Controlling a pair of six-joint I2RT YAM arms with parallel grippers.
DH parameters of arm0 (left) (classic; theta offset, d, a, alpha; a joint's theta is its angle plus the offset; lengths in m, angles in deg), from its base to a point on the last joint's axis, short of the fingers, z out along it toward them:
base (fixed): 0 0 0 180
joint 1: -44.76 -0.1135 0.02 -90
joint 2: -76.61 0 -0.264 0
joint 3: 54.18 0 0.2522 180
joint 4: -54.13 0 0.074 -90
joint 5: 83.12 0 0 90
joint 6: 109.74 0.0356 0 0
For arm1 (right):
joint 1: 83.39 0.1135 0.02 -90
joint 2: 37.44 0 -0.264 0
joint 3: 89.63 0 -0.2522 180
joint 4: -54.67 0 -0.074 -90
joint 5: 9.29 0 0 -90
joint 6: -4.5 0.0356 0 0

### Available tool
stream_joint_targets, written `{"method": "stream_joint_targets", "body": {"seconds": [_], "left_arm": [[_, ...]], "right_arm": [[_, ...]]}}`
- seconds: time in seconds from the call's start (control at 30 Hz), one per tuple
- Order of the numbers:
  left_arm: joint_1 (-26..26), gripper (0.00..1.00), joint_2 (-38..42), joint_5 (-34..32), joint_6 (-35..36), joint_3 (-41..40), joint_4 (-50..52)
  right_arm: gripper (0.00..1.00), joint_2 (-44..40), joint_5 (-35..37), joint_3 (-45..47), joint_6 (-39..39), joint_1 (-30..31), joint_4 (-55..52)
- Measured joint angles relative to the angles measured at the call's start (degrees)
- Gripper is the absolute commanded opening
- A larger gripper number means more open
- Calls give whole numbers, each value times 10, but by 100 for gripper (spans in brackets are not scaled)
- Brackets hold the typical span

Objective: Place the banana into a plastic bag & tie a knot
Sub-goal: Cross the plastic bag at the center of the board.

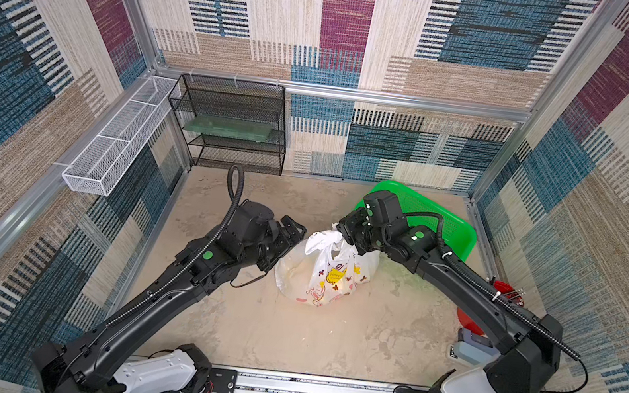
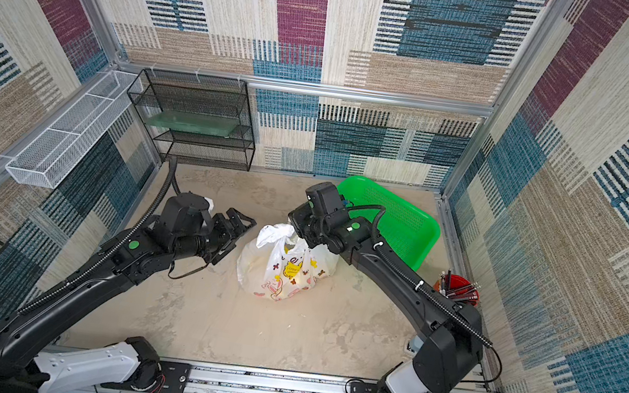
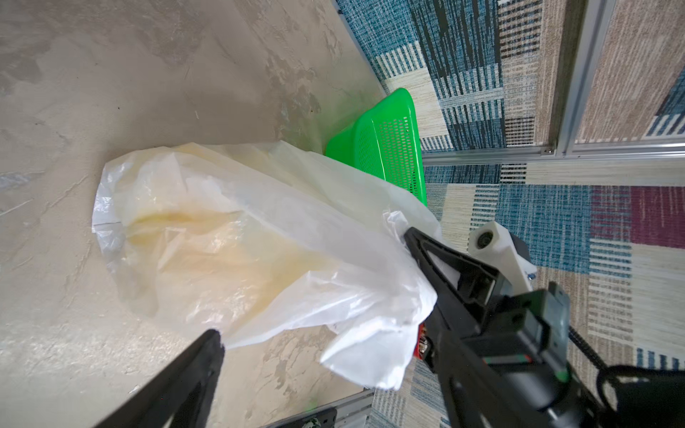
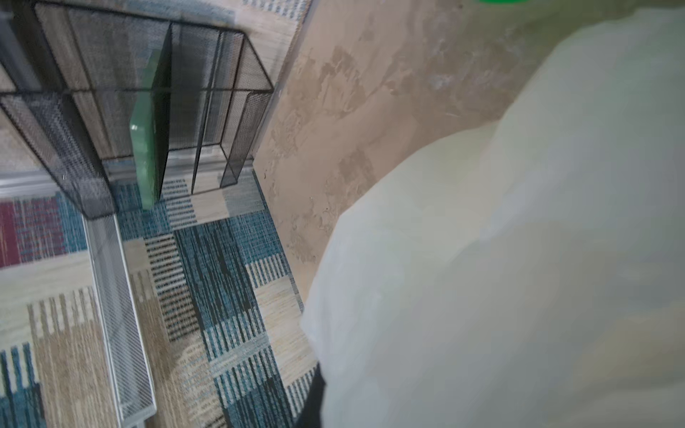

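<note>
One plastic bag [image 1: 318, 277] stands near the middle of the sandy table [image 1: 285, 335]. In both top views its printed side faces 6 o'clock, with cartoon figures in pink and yellow. Its white handle strips [image 1: 321, 242] are bunched together at the top. Whether they make a finished knot cannot be told. In the left wrist view one pale yellow shape [image 3: 174, 222] shows through the translucent wall, too vague to name.

There are two arms, each with one gripper. The right gripper [image 1: 341, 232] sits at the bag's 12 to 1 o'clock edge, its jaws closed on the gathered top of the plastic. The left gripper [image 1: 289, 249] is at the bag's 9 o'clock with its jaws spread wide, just beside the plastic. Whether it touches the bag cannot be judged. One of its fingers [image 3: 207, 344] appears in the left wrist view at the bag's edge.

Four other things stand around the bag:
- One green basket [image 1: 429, 201] lies tilted at 1 to 2 o'clock from the bag, in the far corner.
- One black mesh rack [image 1: 234, 102] stands at 11 o'clock against the back wall and carries one green slab [image 1: 230, 129].
- One white mesh tray [image 1: 110, 148] hangs on the side wall at 10 o'clock.
- One red pot [image 2: 458, 293] sits at 3 o'clock with thin sticks in it, partly hidden by the right arm.

The right wrist view is blurred, and the bag fills much of its right side.
</note>
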Motion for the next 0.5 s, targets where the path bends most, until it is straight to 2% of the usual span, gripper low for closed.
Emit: {"method": "stream_joint_targets", "body": {"seconds": [0.1,0.23,0.33,0.5], "left_arm": [[-25,85,-24,27,0,40,10],[-57,75,-46,45,1,79,40],[-73,69,-58,61,9,100,66],[-80,55,-65,94,14,104,83]], "right_arm": [[0,-19,-13,28,-91,9,40],[0,-73,-69,115,-201,5,129],[0,-104,-139,182,-245,-23,198],[0,-103,-271,223,-280,-71,273]]}}
